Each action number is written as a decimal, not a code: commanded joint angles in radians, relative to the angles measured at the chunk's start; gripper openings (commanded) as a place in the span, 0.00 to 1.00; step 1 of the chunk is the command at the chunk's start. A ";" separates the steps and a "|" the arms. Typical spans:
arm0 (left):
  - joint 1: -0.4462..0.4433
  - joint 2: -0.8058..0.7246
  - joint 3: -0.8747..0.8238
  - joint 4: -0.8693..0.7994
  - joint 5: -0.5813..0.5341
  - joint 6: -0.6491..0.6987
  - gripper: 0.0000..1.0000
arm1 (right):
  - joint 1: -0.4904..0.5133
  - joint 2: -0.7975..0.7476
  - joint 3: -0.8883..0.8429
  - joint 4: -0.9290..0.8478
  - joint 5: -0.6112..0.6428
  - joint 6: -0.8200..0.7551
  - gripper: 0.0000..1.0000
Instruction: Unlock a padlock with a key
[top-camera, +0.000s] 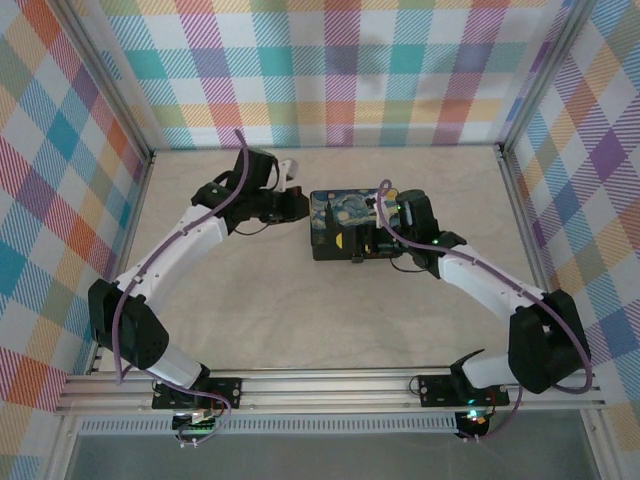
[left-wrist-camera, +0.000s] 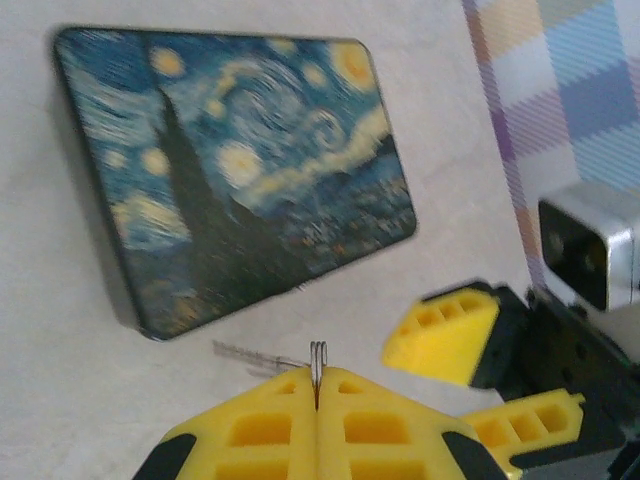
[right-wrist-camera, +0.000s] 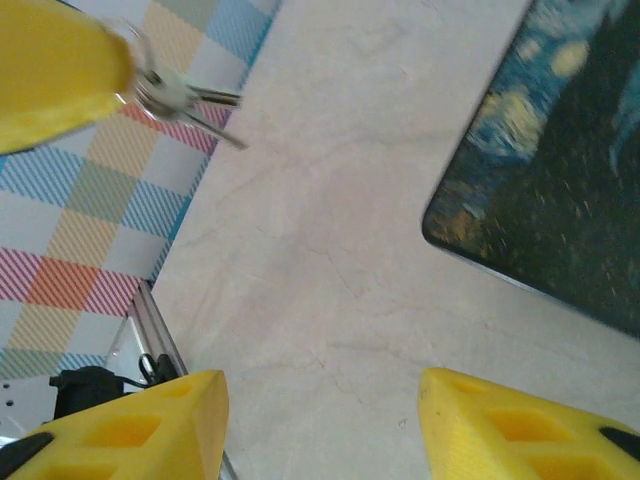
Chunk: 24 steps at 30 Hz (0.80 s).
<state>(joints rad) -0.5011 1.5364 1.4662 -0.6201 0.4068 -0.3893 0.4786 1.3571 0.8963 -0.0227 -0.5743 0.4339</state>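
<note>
The left gripper (left-wrist-camera: 318, 380) has its jaws pressed together on the ring end of the key (left-wrist-camera: 250, 352), at the lower centre of the left wrist view. The blade's long axis runs leftward from the tips, just beside the painted box (left-wrist-camera: 240, 170). The right gripper (right-wrist-camera: 322, 395) holds its 2 fingers apart with nothing between them; in its view the key hangs at upper left. The padlock I cannot make out, so the blade's heading relative to it cannot be judged.
</note>
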 joint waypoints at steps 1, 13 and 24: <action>-0.028 -0.006 0.042 -0.041 0.098 0.046 0.00 | 0.006 -0.047 0.006 0.066 -0.008 -0.129 0.54; -0.082 0.032 0.067 -0.012 0.167 0.037 0.00 | 0.008 -0.062 0.045 0.027 -0.102 -0.305 0.51; -0.109 0.068 0.108 -0.038 0.174 0.047 0.00 | 0.007 -0.022 0.096 0.004 -0.067 -0.319 0.48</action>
<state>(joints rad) -0.5919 1.6001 1.5307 -0.6323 0.5472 -0.3683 0.4786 1.3167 0.9428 -0.0101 -0.6369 0.1444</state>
